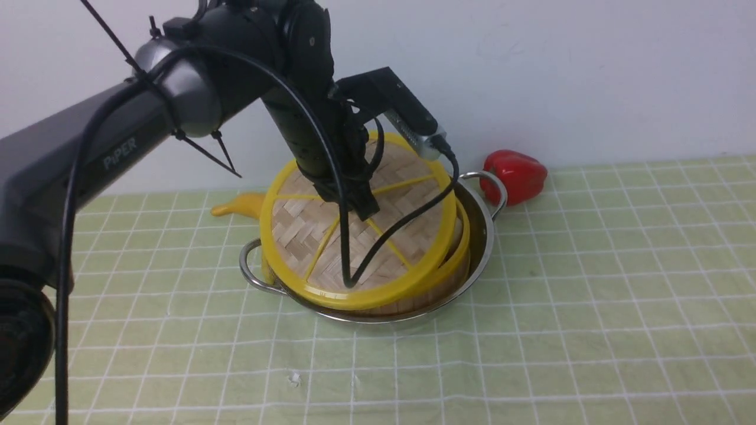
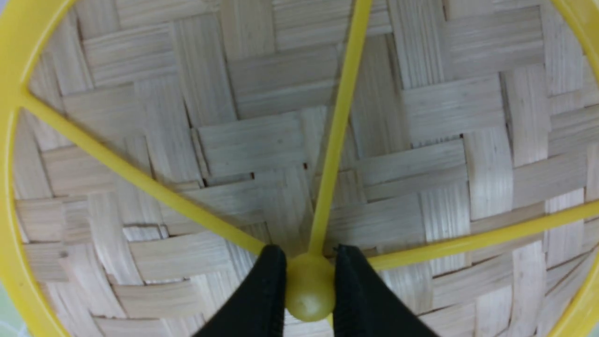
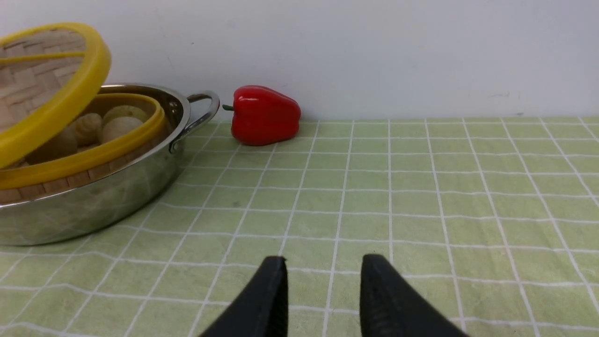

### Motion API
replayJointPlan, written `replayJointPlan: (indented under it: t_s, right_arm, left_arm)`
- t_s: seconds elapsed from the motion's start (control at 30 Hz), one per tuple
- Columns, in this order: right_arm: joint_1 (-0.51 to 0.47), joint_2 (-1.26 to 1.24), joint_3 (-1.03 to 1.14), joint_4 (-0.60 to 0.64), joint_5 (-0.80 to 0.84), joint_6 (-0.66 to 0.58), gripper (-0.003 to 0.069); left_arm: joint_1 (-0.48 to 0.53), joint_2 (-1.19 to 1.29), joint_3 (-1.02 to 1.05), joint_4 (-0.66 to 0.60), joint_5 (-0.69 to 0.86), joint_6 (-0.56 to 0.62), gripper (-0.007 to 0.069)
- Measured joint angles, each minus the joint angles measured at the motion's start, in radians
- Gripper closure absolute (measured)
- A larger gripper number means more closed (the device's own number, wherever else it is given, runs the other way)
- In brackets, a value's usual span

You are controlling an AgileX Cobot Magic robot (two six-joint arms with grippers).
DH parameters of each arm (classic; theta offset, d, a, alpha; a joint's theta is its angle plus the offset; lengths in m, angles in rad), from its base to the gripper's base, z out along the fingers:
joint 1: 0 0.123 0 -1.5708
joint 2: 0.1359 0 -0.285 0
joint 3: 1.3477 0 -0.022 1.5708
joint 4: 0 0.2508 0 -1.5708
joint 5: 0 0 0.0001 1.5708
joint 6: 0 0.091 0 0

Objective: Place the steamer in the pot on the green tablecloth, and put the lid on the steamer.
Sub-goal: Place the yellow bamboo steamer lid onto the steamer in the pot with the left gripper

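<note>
The green tablecloth (image 1: 590, 283) covers the worktop and carries the pot (image 1: 481, 236), which contains the steamer (image 3: 93, 154) with pale buns visible inside. The lid (image 1: 331, 236) is held tilted above the steamer, its far edge raised and its near edge low over the steamer rim; a red pepper (image 1: 515, 175) lies just beyond the pot's right handle. The left pincer (image 2: 310, 281) is clamped on the lid's centre knob, while the right pincer (image 3: 323, 285) stands parted and empty above the cloth.
</note>
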Motion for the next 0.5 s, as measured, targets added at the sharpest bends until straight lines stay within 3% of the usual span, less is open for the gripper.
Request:
replayJointPlan:
  t_s: [0.5]
  right_arm:
    - [0.0, 0.0, 0.0, 0.0, 0.0, 0.0, 0.0419]
  left_arm:
    - [0.0, 0.032, 0.0, -0.004, -0.074, 0.046, 0.0504]
